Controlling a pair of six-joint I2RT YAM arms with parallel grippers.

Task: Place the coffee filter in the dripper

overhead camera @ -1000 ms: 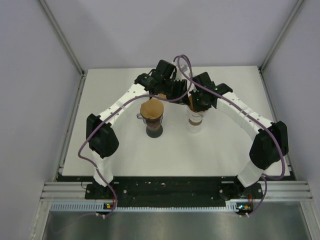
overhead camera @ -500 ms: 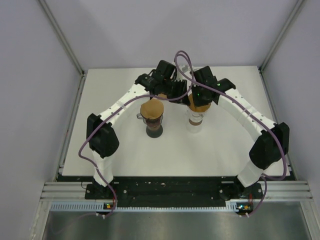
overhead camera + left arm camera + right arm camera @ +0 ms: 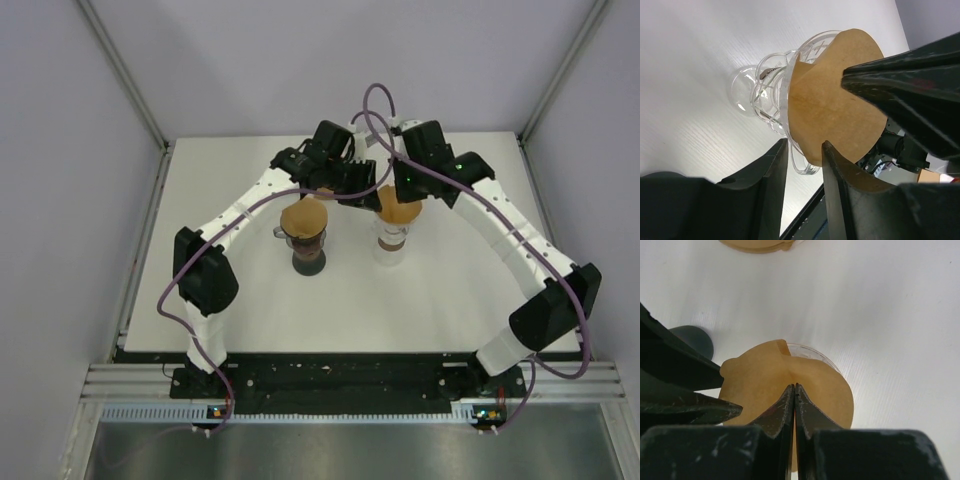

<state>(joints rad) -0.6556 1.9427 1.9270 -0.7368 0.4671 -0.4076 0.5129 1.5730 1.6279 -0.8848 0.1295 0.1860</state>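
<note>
A brown paper coffee filter [image 3: 398,208] sits in the top of the clear glass dripper [image 3: 392,243] at the middle back of the table. In the right wrist view my right gripper [image 3: 794,386] is shut, its tips empty above the filter [image 3: 825,390]; the dripper's rim [image 3: 812,351] shows behind it. In the left wrist view my left gripper [image 3: 802,150] is open, its fingers either side of the dripper's [image 3: 770,85] near rim and the filter's [image 3: 835,105] lower edge. In the top view the left gripper [image 3: 368,195] and the right gripper [image 3: 398,195] meet over the dripper.
A second holder with a stack of brown filters [image 3: 304,217] stands on a dark base [image 3: 308,262] just left of the dripper. The two arms cross close together at the back. The table's [image 3: 450,300] white surface lies in front.
My right wrist has risen and drawn back toward the far edge and its tips have lifted off the filter. More of the filter shows over the dripper. The left arm has not moved.
</note>
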